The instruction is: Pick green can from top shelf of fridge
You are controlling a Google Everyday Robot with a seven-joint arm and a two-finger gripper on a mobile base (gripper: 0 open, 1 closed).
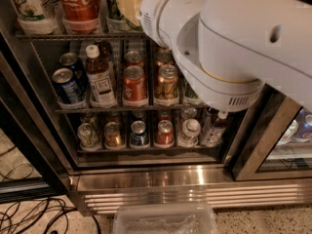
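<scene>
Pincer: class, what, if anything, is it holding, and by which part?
Cannot be told: the pincer is only partly in sight, at the left end of the white arm at the top shelf.

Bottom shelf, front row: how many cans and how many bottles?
Cans: 4
Bottles: 2
Total: 6
The gripper is only partly in view; the white arm covers the upper right of the fridge.
</scene>
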